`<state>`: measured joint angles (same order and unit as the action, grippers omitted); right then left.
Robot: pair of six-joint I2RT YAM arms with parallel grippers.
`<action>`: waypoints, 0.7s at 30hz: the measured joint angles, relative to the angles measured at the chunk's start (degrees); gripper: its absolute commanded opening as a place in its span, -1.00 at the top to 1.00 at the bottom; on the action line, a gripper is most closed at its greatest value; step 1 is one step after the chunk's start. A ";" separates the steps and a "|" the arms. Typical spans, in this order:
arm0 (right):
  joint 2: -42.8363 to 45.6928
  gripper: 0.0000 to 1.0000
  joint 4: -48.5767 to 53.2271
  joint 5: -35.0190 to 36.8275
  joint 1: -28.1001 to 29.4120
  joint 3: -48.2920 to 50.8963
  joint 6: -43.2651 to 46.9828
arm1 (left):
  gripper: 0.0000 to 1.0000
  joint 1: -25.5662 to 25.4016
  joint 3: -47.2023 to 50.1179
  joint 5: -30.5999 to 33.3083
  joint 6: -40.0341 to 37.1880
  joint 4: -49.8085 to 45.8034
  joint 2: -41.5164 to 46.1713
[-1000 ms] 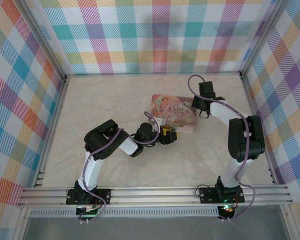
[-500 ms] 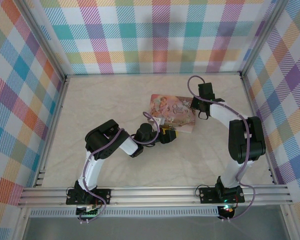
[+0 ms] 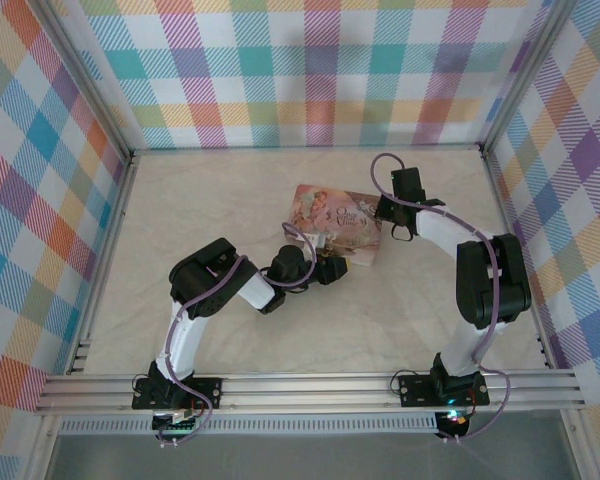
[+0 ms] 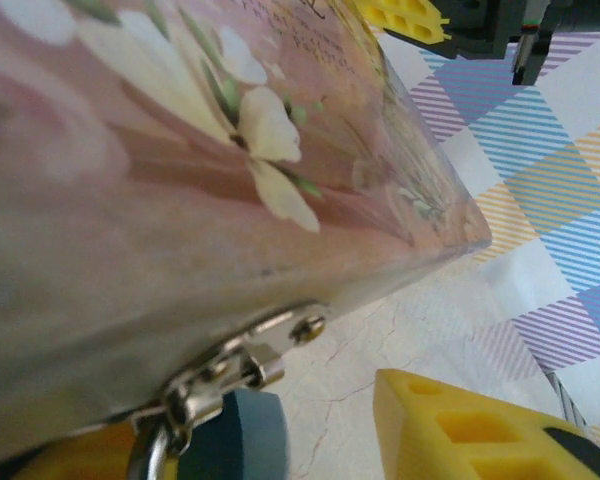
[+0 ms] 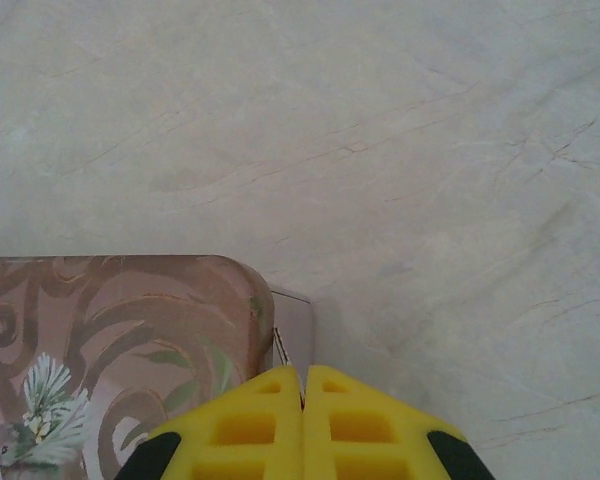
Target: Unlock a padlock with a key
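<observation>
Two grippers meet at the pink tin [image 3: 332,213], seen whole from above. My right gripper [image 5: 302,385], pinched closed on nothing I can make out, sits at its corner. Close up, my left gripper [image 4: 245,432] stands parted around the padlock [image 4: 240,442] hanging from the hasp [image 4: 270,345].

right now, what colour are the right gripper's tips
Yellow right gripper, best in right wrist view.

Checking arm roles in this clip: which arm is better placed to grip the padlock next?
Left. The padlock hangs from the latch of the tin, right between the open fingers of the left gripper. The right gripper is shut at a tin corner away from the latch.
</observation>
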<state>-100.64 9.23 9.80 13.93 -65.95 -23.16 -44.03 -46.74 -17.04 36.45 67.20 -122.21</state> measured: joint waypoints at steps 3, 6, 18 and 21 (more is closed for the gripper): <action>0.00 1.00 -0.09 -0.44 0.00 0.07 -0.02 | 0.12 0.63 0.02 -0.48 0.02 -0.04 0.00; 0.00 1.00 -0.22 -0.70 0.00 0.17 0.00 | 0.00 1.03 0.17 -1.18 0.31 0.04 0.02; 0.09 1.00 1.22 -3.87 1.38 0.72 0.00 | 0.00 3.87 5.05 -2.05 0.39 -1.31 3.78; 0.09 1.00 2.10 -4.33 1.49 1.05 0.00 | 0.01 4.50 5.27 -2.89 0.39 -1.73 4.07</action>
<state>-100.55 11.33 5.48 15.42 -64.90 -23.16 -39.53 -41.47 -19.92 36.84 65.47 -118.15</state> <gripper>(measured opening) 0.051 0.497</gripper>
